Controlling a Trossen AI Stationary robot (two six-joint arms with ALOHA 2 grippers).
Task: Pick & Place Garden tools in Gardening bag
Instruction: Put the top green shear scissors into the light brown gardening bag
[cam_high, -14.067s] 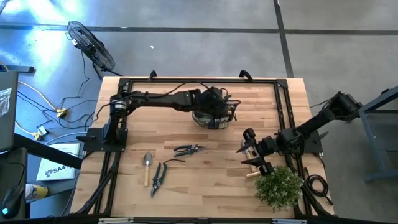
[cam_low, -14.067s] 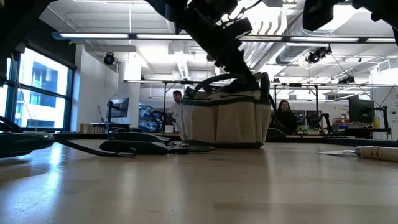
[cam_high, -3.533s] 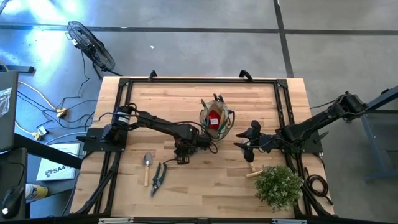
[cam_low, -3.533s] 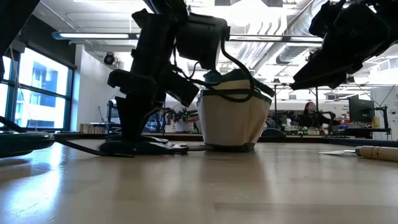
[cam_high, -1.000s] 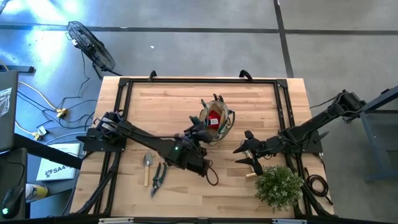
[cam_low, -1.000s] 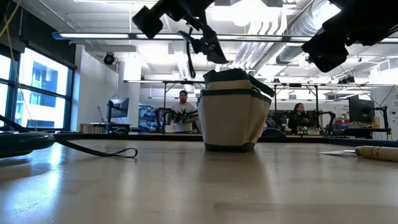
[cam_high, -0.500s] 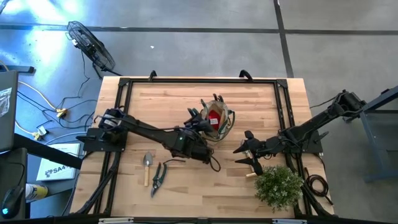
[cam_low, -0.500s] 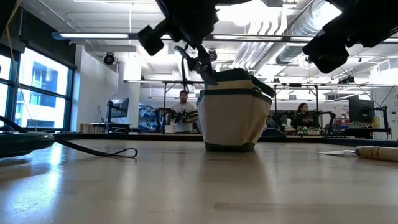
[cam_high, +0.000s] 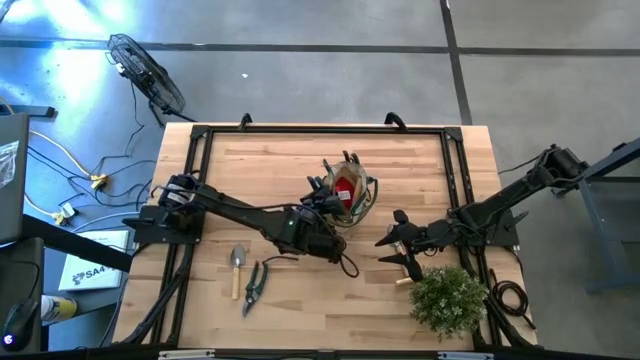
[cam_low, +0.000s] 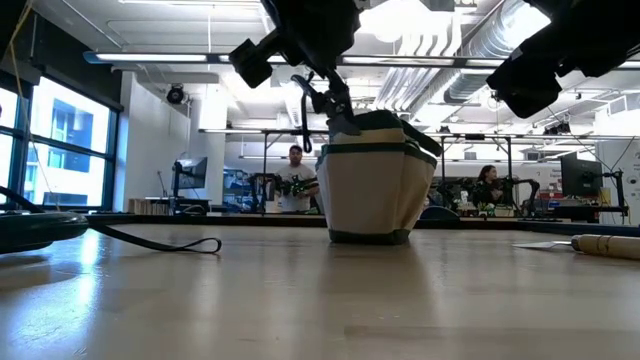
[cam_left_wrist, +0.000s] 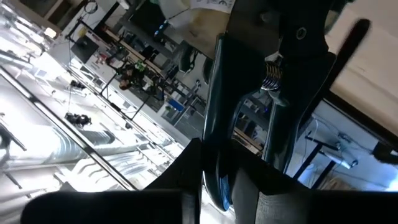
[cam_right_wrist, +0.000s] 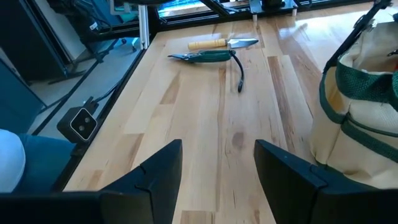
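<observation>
Shears (cam_left_wrist: 273, 93) clamped in left end effector (cam_high: 318, 192) beside gardening bag (cam_high: 347, 192), seen in wrist and low views; right end effector (cam_right_wrist: 217, 163) apart, empty.

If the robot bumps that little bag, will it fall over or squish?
The gardening bag looks like soft fabric, so it would probably dent rather than resist. It sits wide and flat on the table, so tipping seems unlikely. With the red glove already inside, it may be slightly steadier.
</observation>
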